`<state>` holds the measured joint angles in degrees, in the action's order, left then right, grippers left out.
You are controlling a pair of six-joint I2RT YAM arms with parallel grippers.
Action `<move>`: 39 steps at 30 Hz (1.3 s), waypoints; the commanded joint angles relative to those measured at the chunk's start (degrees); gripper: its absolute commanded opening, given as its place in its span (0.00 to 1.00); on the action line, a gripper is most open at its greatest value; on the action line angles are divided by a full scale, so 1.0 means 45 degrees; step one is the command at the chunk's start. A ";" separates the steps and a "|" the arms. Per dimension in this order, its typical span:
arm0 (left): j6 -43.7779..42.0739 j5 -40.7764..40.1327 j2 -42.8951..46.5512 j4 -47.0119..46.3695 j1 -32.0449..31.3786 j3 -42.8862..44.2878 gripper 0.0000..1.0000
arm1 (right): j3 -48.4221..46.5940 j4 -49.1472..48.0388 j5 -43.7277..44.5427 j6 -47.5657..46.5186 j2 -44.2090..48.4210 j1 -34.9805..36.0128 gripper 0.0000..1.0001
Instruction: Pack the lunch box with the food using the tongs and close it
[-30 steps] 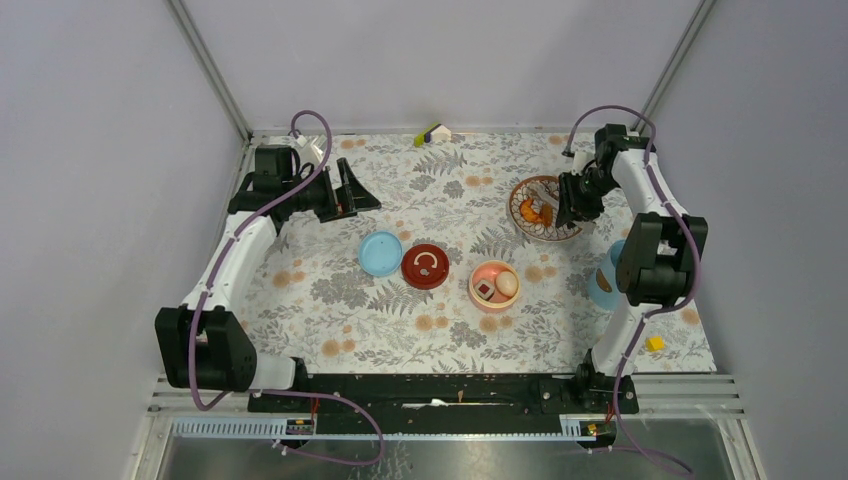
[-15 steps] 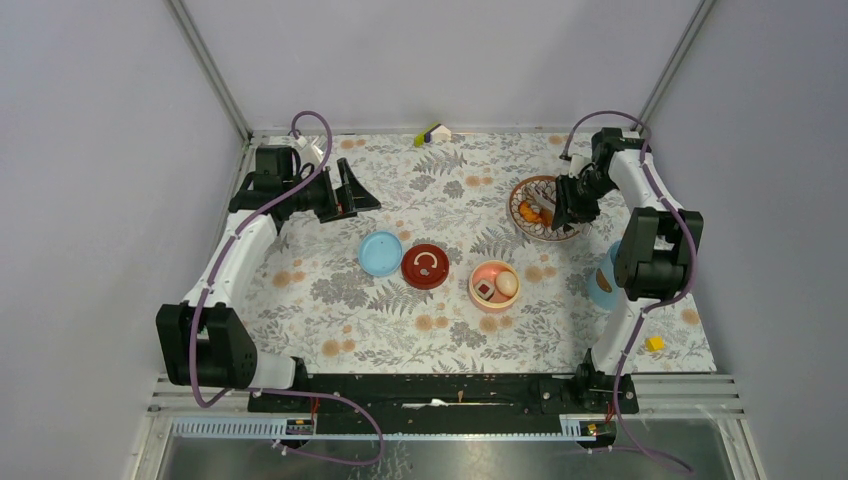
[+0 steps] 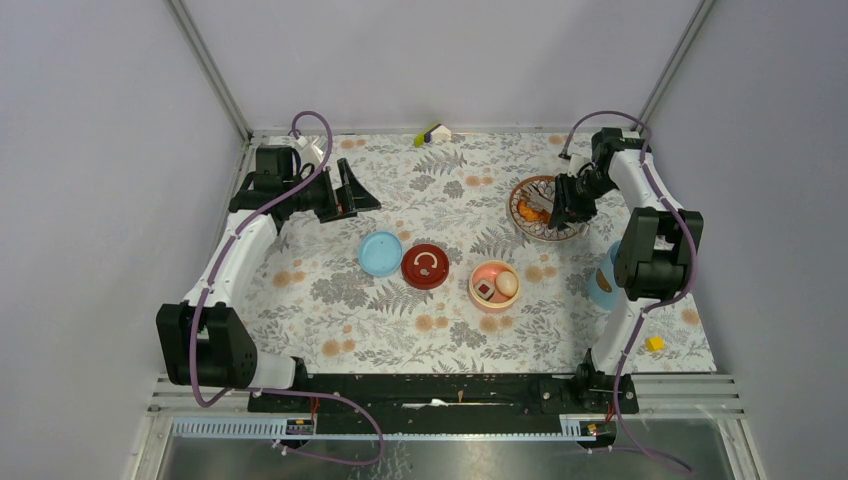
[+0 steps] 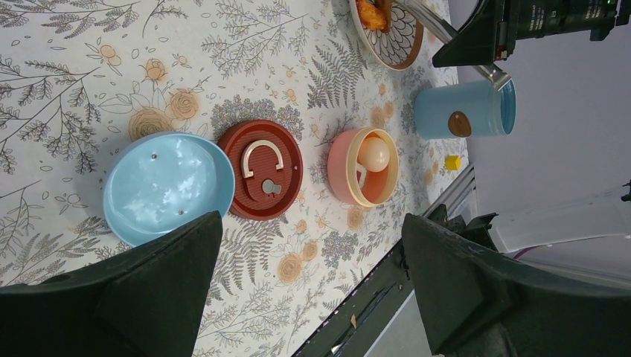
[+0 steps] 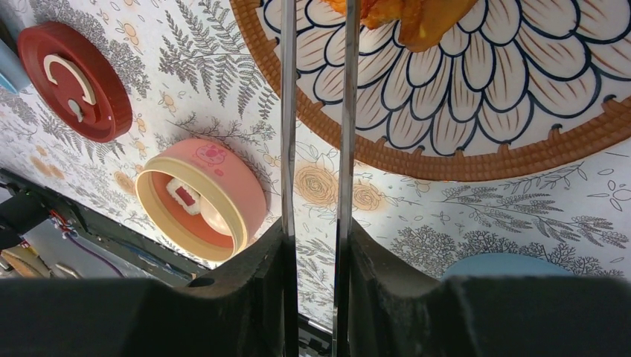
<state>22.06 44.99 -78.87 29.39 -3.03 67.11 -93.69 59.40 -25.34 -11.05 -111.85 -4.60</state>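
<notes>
My right gripper (image 3: 572,197) (image 5: 316,238) is shut on the tongs (image 5: 289,111), whose two thin arms reach over the patterned dish (image 3: 522,196) (image 5: 446,160). Their tips meet an orange food piece (image 5: 417,18) (image 3: 533,212) at the frame's top edge. The pink bowl (image 3: 494,298) (image 5: 245,193) (image 4: 338,167) holds a white egg (image 3: 507,283) (image 4: 374,155) and a red-and-white piece (image 5: 184,197). The light-blue cup (image 3: 604,282) (image 4: 465,109) lies on its side under the right arm. The blue disc (image 3: 381,253) (image 4: 167,186) rests mid-table. My left gripper (image 3: 350,195) (image 4: 312,290) hangs open at the back left.
A dark red lid with a cream handle (image 3: 426,266) (image 4: 260,169) (image 5: 74,71) sits between the disc and the bowl. A small yellow block (image 3: 654,343) (image 4: 452,162) lies near the right front edge. A yellow-and-white object (image 3: 432,133) rests against the back wall.
The right gripper has shifted slightly left over the patterned dish and squeezed the tongs narrower. The left arm has not moved.
</notes>
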 commanded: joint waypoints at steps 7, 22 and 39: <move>-0.0155 0.0068 0.0247 -0.0534 0.0106 0.0113 0.99 | -0.0223 0.0069 -0.0536 -0.0120 0.0783 0.0104 0.16; -0.0130 0.0018 0.0379 -0.0504 0.0106 0.0146 0.99 | 0.0649 -0.0191 -0.0222 -0.0679 0.3446 0.0085 0.00; -0.0142 0.0048 0.0729 -0.0511 0.0106 0.0026 0.99 | 0.1676 -0.0033 0.1657 -0.1316 0.7268 0.0085 0.00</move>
<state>22.04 44.99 -77.93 29.41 -2.94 67.09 -86.98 59.29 -20.47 -15.42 -86.04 -4.58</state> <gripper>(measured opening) 0.989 0.304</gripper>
